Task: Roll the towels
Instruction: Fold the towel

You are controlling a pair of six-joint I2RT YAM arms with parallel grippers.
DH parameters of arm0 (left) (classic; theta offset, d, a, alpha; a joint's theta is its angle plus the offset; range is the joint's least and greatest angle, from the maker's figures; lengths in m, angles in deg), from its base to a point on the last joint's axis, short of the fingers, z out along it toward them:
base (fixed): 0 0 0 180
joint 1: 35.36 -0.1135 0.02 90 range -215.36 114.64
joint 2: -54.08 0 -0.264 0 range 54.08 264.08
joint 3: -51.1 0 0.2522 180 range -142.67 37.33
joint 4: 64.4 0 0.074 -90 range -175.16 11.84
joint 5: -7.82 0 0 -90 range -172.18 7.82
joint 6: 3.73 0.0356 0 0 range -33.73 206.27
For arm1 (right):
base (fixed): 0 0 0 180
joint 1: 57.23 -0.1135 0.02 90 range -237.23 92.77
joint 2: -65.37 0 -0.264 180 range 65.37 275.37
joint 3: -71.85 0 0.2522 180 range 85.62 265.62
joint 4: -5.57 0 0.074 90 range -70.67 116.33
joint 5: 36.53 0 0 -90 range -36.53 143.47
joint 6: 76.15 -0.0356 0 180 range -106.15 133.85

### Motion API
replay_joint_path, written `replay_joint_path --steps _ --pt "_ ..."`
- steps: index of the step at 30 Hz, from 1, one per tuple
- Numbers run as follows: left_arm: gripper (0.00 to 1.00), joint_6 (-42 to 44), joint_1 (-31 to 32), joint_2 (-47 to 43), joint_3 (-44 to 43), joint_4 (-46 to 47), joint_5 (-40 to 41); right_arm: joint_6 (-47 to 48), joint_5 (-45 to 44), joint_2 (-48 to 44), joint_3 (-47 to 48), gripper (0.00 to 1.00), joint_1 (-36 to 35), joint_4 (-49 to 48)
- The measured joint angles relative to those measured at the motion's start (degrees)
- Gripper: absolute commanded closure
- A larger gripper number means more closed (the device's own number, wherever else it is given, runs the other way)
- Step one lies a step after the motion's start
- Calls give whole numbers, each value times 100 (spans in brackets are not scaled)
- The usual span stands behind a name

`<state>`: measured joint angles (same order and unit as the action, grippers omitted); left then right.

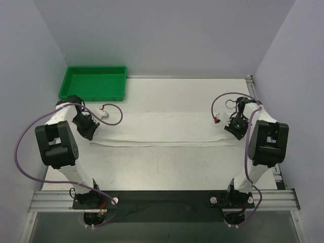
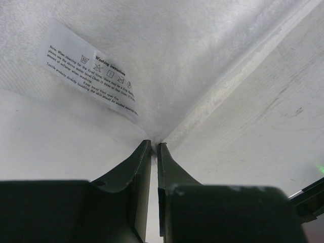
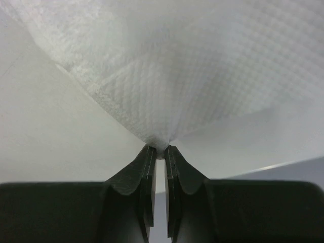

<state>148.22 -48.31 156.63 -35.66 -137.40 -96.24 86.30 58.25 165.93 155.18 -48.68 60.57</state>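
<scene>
Pale walls (image 1: 162,35) around a white desk (image 1: 162,167), with a white towel (image 1: 167,129) stretched across it as a long flat band from one claw to the other, well apart from the arm bases.

Left claw (image 2: 154,147) closed tight on one corner of the towel, tips nearly together with only cloth between. Thick hem leading away ahead and to the right of the tips; printed care label (image 2: 91,76) lying on the cloth ahead and to the left. Bare desk on the far side of the hem.

Right claw (image 3: 159,149) likewise clamped on a corner at the opposite end, with cloth fanning out ahead of the tips like a shallow tent, seemingly raised a little off the desk. Green tray (image 1: 93,83) beyond the left claw, near the towel but not touching it.

Judged soft, light and limp: terry pile with no stiffness of its own, likely to sag between the two grips and to drag on the desk rather than slide. Not fragile; little danger of damage, more of wrinkles, bunching and a skewed roll. Thin corner pinches probably enough for so light a load, though apt to slip free under a hard pull.

Best taken at the two end corners of one long edge, as at present, hands level and the edge taut for an even first turn. Hem thicker and firmer than the open field, hence the surer bite for narrow tips. Roll not yet begun, judging by the flat lie of the band.
</scene>
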Motion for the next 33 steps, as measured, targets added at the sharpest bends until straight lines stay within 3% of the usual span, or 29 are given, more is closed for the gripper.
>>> replay_joint_path --steps 7,8,9,11,12,13,15,18,23,29,33 --pt "100 -37 -4 155 136 186 42 0 -96 424 -529 100 -2 -149" --pt "100 -42 -4 175 168 216 46 2 -101 424 -529 98 -2 -151" --pt "100 -48 -7 188 197 238 50 2 -116 424 -529 90 0 -155" --pt "91 -76 -11 208 225 262 50 4 -140 424 -529 84 4 -160" --pt "84 -92 -20 210 229 269 46 7 -140 424 -529 73 11 -157" --pt "70 -101 -33 205 229 273 24 7 -133 422 -527 66 31 -153" --pt "61 -96 -96 173 229 256 -70 17 -107 422 -420 55 116 9" --pt "50 -44 -282 -7 214 114 -415 -7 129 411 133 54 343 522" --pt "50 -15 -278 -782 33 -83 -986 -293 719 59 1064 62 393 1073" --pt "50 -315 1099 -1093 -142 50 -1622 -861 1071 -529 564 69 -691 977" --pt "49 -791 2070 -839 103 481 -1956 -1196 1071 -437 -31 66 -1292 527"
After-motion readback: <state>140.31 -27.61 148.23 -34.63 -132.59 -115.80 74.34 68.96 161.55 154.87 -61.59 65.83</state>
